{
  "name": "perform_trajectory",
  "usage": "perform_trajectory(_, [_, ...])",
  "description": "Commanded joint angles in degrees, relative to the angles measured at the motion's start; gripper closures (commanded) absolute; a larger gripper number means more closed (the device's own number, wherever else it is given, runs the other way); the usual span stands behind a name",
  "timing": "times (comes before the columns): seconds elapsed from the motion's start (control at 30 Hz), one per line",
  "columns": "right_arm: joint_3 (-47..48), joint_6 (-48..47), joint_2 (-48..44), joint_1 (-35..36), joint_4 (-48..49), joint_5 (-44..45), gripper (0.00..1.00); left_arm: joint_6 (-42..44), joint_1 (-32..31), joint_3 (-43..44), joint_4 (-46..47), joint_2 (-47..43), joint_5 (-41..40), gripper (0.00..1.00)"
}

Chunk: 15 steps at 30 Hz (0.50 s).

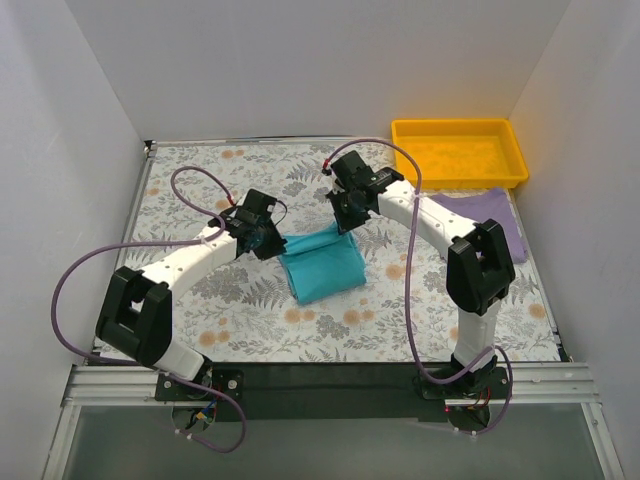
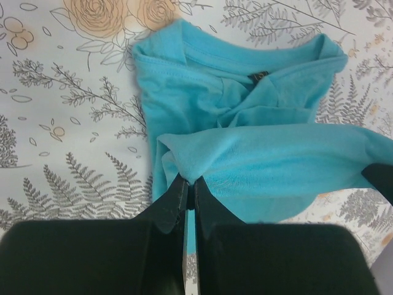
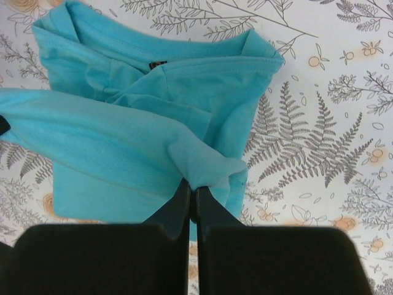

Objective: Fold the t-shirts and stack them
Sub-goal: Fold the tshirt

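The teal t-shirt (image 1: 322, 265) lies partly folded in the middle of the table, its collar end toward the far edge. Its hem edge is lifted off the cloth. My left gripper (image 1: 268, 243) is shut on the left corner of that lifted edge (image 2: 187, 167). My right gripper (image 1: 347, 218) is shut on the right corner (image 3: 202, 166). The raised fold stretches between the two grippers above the rest of the teal t-shirt (image 2: 184, 86) (image 3: 202, 86). The lavender t-shirt (image 1: 488, 215) lies at the right, partly hidden behind my right arm.
A yellow plastic tray (image 1: 458, 152) stands at the back right corner. White walls close in the table on the left, back and right. The floral tablecloth (image 1: 230, 310) covers the table around the shirt.
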Motion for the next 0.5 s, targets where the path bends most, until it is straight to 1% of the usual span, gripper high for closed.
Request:
perform_trajectory(0.0, [0.8, -1.69, 1.57, -1.76, 3.85, 1.22, 0.99, 1.95, 1.48, -1.24, 2.78, 1.68, -4.05, 1.0])
perform_trajectory(0.07, [0.18, -1.07, 2.19, -2.12, 4.81, 1.4, 0.92, 2.12, 2.19, -1.5, 3.05, 3.0, -4.32, 0.98])
perform_trajectory(0.1, [-0.17, -0.81, 2.1, -2.38, 5.78, 1.31, 0.84, 2.47, 2.28, -1.41, 3.57, 3.36, -4.58, 0.95])
perform_trajectory(0.13, [-0.43, -0.63, 1.84, -2.38, 6.05, 1.66, 0.82, 2.83, 2.28, -0.8, 3.66, 3.8, -5.11, 0.89])
perform_trajectory(0.17, [-0.61, -0.37, 1.32, -2.38, 6.4, 2.01, 0.77, 3.61, 2.19, -0.1, 3.58, 3.63, -5.2, 0.84])
perform_trajectory(0.2, [-0.96, -0.37, -0.17, -2.38, 6.92, 1.93, 0.7, 5.27, 2.19, 0.69, 3.05, 3.37, -5.03, 0.75])
perform_trajectory(0.23, [-1.31, -0.37, -1.05, -2.38, 7.71, 2.1, 0.67, 6.25, 2.19, 1.65, 2.35, 2.93, -5.28, 0.68])
perform_trajectory(0.27, [-2.53, -0.37, -2.19, -2.38, 8.15, 2.36, 0.65, 6.87, 2.28, 3.14, 1.74, 1.36, -5.55, 0.52])
perform_trajectory(0.3, [-3.42, -0.37, -4.9, -2.38, 8.68, 3.24, 0.62, 7.48, 2.28, 3.51, 0.95, 0.12, -5.81, 0.43])
perform_trajectory(0.37, [-7.26, -0.63, -7.9, -2.38, 10.78, 3.6, 0.6, 9.33, 2.1, 3.07, 0.76, -3.99, -5.73, 0.3])
perform_trajectory(0.43, [-10.18, -1.33, -11.77, -2.38, 12.46, 2.55, 0.59, 11.34, 2.1, 2.46, 0.68, -6.03, -3.72, 0.29])
perform_trajectory(0.47, [-12.54, -1.77, -12.74, -2.38, 13.68, 1.58, 0.59, 11.88, 1.93, 2.02, 0.33, -7.35, -0.57, 0.29])
